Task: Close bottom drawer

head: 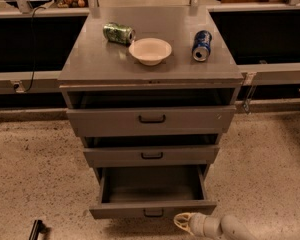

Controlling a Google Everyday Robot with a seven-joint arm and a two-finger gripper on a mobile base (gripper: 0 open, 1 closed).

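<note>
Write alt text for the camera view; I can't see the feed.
The grey metal bottom drawer, with its small black bar handle, stands pulled far out and looks empty; the gripper is just in front of its front, a little right of the handle. The grey cabinet top holds a green can, a white bowl and a blue can.

gripper (184, 222): pale cream-yellow, rounded tip, at bottom edge right of centre | arm (226, 228): smooth light-grey cylinder, rounded joint, paler collar behind gripper

pincer (183, 223) just before the bottom drawer (120, 212), right of its handle (153, 213); bowl (150, 50) atop the cabinet (100, 61)
</note>
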